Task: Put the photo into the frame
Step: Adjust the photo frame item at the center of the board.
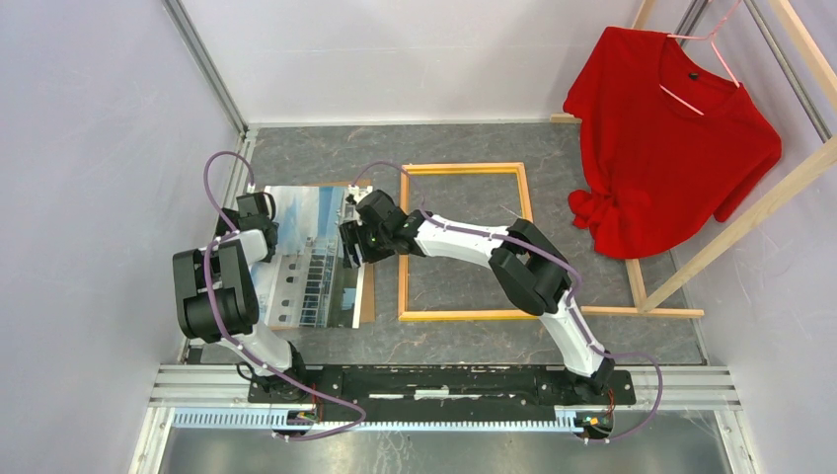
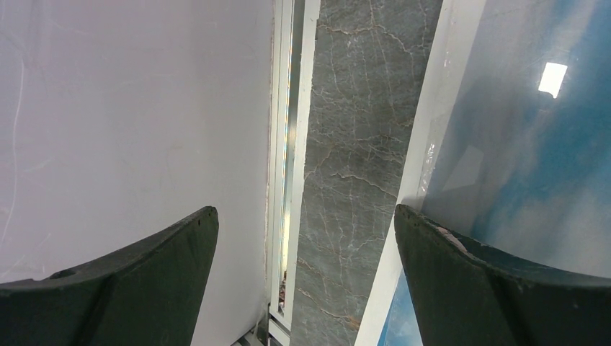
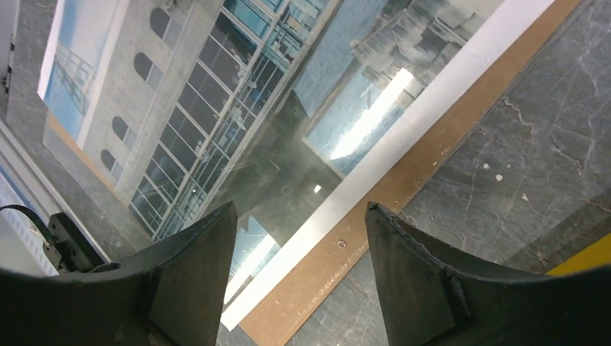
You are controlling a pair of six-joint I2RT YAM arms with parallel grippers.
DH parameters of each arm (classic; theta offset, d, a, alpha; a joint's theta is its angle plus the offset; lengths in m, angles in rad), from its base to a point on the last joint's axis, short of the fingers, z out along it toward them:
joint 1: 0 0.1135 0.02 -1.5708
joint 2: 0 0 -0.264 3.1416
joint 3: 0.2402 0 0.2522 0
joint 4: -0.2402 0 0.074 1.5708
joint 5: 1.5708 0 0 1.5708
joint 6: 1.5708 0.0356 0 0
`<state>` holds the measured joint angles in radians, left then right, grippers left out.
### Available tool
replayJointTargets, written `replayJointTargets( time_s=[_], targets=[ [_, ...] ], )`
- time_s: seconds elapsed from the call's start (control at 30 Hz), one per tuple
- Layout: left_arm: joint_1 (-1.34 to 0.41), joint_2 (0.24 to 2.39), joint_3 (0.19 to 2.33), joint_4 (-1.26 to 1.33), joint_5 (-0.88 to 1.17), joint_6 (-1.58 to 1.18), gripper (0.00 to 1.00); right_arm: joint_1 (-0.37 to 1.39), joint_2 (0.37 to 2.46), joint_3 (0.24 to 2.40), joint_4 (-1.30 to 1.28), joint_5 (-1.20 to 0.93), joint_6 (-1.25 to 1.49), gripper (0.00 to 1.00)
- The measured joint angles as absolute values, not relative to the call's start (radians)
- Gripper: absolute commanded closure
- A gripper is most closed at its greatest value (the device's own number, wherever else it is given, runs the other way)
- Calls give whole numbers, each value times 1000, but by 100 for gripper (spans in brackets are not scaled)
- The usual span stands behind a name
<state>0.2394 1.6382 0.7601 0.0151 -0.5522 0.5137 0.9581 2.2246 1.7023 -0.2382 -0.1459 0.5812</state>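
Right claw point(image 3: 300, 209) gapes over the edge of the photo point(image 3: 216, 94).

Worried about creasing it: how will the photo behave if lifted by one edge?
The photo looks like thin paper lying flat on the board, so it would probably sag. A clear sheet over it reflects lights, so it may slip. Likely light.

grey marble table point(image 1: 474, 346), white walls point(image 1: 395, 59), red shirt point(image 1: 661, 138).
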Motion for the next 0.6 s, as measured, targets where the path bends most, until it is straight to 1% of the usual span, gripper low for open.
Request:
replayJointTargets(
  time_s=[0.13,0.23,0.37,0.5,0.6],
  targets=[
    [239,1638,760,15,-552,515,0,959,2224,1695,-263,-145,580,27],
    [239,1638,760,14,-552,517,0,957,2178,1599,-249,-160,607,27],
    [239,1639,764,10,-551,520,0,961,2039,1386,-250,-214,682,27],
    [239,1641,769,3,-551,523,0,991,1966,1310,-245,-258,744,27],
    [239,1641,771,0,-550,525,0,1026,1951,1295,-234,-293,789,27]
  ],
)
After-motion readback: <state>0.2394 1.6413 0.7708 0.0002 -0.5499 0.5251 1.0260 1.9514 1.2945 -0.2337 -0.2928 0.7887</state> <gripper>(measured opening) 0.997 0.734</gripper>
